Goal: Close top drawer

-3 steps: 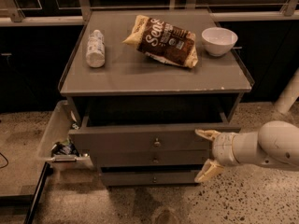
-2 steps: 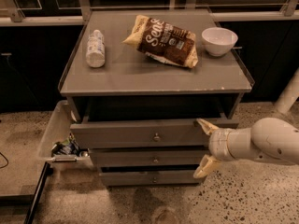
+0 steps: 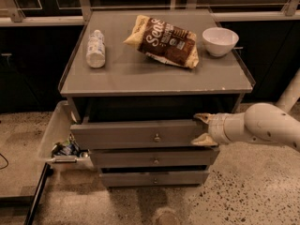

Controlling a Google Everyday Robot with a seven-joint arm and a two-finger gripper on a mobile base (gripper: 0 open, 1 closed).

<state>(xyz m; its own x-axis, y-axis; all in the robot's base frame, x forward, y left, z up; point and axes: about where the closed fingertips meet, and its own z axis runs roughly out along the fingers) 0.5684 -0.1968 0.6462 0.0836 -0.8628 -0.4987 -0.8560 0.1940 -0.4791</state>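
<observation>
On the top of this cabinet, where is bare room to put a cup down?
The front strip of the cabinet top, in front of bottle, chip bag and bowl, is bare. The back is crowded. The open pincer is at the top drawer's right end.

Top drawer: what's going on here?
The robot's arm reaches in from the right, with its gripper open at the right end of the top drawer front, one finger high, one low. The drawer juts out past the two lower drawers, not yet shut. On the cabinet top lie a bottle, a chip bag and a white bowl.
</observation>
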